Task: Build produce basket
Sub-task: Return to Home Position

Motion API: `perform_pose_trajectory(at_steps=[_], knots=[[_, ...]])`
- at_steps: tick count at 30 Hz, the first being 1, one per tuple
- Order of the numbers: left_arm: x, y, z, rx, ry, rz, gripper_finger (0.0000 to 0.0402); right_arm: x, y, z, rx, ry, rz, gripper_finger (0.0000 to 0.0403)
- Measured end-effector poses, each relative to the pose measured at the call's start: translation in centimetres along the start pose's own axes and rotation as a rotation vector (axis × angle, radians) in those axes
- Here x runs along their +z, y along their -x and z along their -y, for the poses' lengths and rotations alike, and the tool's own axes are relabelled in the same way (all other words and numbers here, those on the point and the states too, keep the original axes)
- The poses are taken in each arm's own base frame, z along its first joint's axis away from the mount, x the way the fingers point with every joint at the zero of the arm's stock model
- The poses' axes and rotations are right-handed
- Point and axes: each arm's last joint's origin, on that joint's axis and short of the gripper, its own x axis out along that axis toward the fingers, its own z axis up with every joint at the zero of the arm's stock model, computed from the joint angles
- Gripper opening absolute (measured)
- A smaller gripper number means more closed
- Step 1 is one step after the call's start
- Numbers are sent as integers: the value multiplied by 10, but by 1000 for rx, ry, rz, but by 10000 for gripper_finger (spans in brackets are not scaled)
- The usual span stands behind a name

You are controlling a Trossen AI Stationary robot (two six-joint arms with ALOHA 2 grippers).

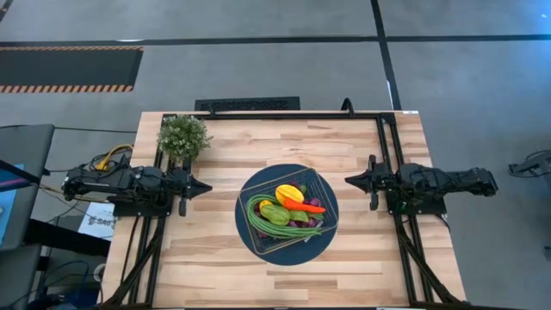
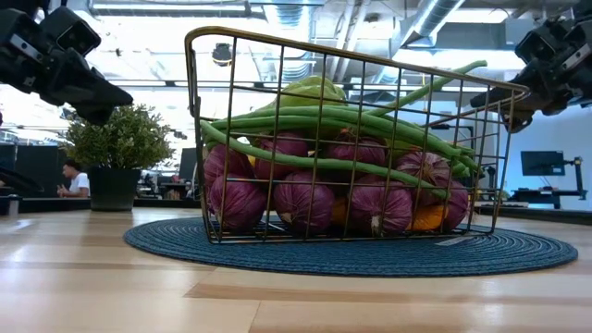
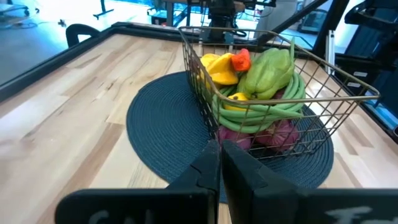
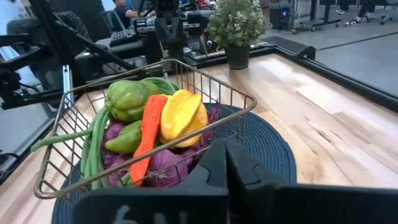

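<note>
Inside the basket (image 2: 213, 92), the purple onions are lying lowest. The long green beans (image 2: 351, 120) are draping over them. The yellow pepper (image 4: 181, 115), green pepper (image 4: 127, 96) and carrot (image 4: 147, 140) are riding on top. That heaped top layer is the weak point: a knock to the basket could send the carrot rolling out, though how firmly it is wedged is hard to judge. One bean end is poking beyond the rim, and a passing finger could catch it.

Under the basket, the blue mat (image 2: 166, 242) is lying flat. The left gripper (image 1: 202, 185) and right gripper (image 1: 351, 181) are hovering on opposite sides of the basket, well apart from it, each pinched closed and holding nothing. Beyond the basket's left side, the plant (image 1: 182, 135) is standing.
</note>
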Motion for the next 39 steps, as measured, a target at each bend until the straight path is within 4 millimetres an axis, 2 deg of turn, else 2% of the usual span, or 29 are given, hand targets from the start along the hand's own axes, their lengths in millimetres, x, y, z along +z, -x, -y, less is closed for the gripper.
perform_pose_trajectory(at_steps=[9, 21, 25, 28, 30, 34, 39], knots=[[0, 0, -2, 65, 14, 11, 0, -1, 0, 0, -5, 1, -13, 11], [0, 0, -3, 104, 142, 18, 0, -1, 0, 0, -5, 5, -15, 18], [-4, 0, -4, 112, 41, -21, 0, -2, 0, 0, -5, 5, -16, 23], [-3, 0, -3, 75, 56, -19, 0, -2, 0, 0, -5, 5, -16, 24], [-3, 0, -2, 64, 2, -20, 0, -2, 0, 0, -4, 5, -16, 23], [0, 0, 1, -22, -151, 4, 0, -2, 0, 0, -4, 4, -17, 20], [1, 0, 5, -154, -220, 10, 0, -2, 0, 0, -4, 4, -17, 23]])
